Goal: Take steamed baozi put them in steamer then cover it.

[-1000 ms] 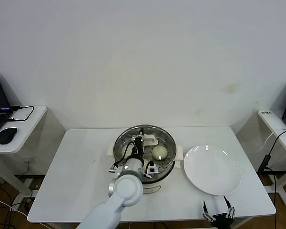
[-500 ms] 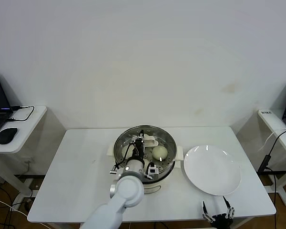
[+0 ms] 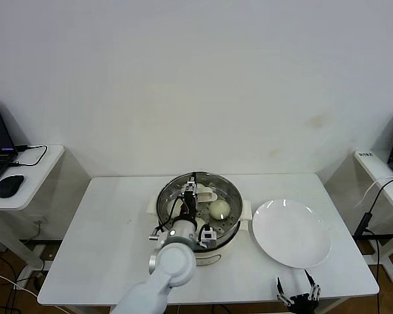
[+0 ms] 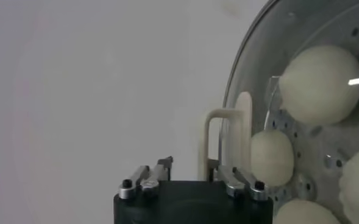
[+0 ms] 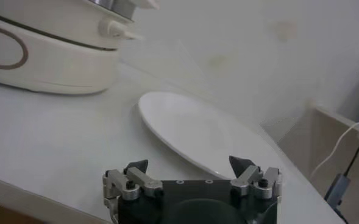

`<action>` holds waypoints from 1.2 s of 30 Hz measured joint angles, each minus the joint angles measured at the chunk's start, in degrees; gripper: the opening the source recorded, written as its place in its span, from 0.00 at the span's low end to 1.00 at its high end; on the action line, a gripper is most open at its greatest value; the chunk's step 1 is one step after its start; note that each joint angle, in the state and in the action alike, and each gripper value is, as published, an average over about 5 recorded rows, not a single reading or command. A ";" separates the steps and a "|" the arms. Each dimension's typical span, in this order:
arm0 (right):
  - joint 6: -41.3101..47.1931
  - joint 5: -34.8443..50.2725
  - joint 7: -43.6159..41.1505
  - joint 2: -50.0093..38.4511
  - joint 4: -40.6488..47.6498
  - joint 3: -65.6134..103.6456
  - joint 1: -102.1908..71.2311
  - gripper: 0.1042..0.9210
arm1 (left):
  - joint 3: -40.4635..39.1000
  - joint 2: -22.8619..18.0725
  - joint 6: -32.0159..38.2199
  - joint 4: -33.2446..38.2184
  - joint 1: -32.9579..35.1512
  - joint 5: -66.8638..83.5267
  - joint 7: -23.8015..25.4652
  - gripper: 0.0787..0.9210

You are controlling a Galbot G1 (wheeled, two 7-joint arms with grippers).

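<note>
The left tool (image 3: 192, 188) hung over the steamer (image 3: 230, 193), its jaws parted on either side of the cover's cream-white handle (image 4: 227, 141) without gripping it. In the left wrist view that upright handle stood between the two fingers (image 4: 147, 178), right against the right-hand one. The cover (image 4: 250, 79) lay on the steamer just beneath the tool, its metal rim curving away from the handle, and through the glass showed the steamed baozi (image 4: 320, 83): one large bun farthest from the tool, a smaller one (image 4: 272, 157) just beside the handle, and parts of two more at the edge of that view. From the head view only one bun (image 3: 219, 209) was plainly visible, on the right-hand side of the tool; the arm hid the rest. The steamer sat on its cream-white pot base (image 3: 209, 256) about the middle of the tabletop (image 3: 111, 229).

The right tool (image 3: 299, 293) waited low at the near edge of the tabletop, well apart from the steamer, jaws wide open and holding nothing. Just beyond it lay a flat white plate (image 5: 191, 131), bare, with the pot base (image 5: 51, 52) off to the left of the plate
</note>
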State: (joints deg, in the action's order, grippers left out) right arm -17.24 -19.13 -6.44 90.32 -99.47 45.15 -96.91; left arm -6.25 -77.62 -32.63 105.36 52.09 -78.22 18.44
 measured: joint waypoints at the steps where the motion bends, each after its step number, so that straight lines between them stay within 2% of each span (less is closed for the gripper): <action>1: 0.01 -0.01 0.00 0.00 -0.02 0.00 -0.01 0.88 | 0.13 0.21 0.02 0.38 0.24 0.12 -0.08 0.58; 9: -0.04 -0.08 -0.01 -0.21 0.03 -0.06 -0.30 0.88 | 1.49 3.13 0.90 5.44 4.24 3.26 -1.72 0.84; 12: -0.15 0.05 -0.01 -0.49 0.01 -0.13 -0.57 0.88 | 2.48 4.59 1.33 8.48 6.76 6.53 -3.04 0.88; 19: -0.52 0.97 -0.08 -1.57 -0.39 0.18 -1.17 0.88 | 7.30 8.05 3.75 17.37 14.87 18.56 -9.51 0.88; 24: -0.52 1.96 -0.10 -1.98 -0.61 -0.19 -1.23 0.88 | 14.11 9.35 9.40 22.29 22.80 32.82 -16.53 0.88; 30: -0.06 4.10 -0.54 -2.94 -1.26 -0.91 -1.62 0.88 | 24.50 9.39 17.46 24.82 32.31 54.35 -24.19 0.88; 36: 1.05 8.61 -2.08 -4.33 -2.62 -1.51 -2.34 0.88 | 30.81 8.97 23.84 25.11 40.75 72.17 -28.31 0.88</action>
State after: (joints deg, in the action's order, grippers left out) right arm -16.19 -10.53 -8.52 85.98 -102.09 43.64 -99.25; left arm 24.56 -68.65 -8.79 130.47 92.84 -6.06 -9.87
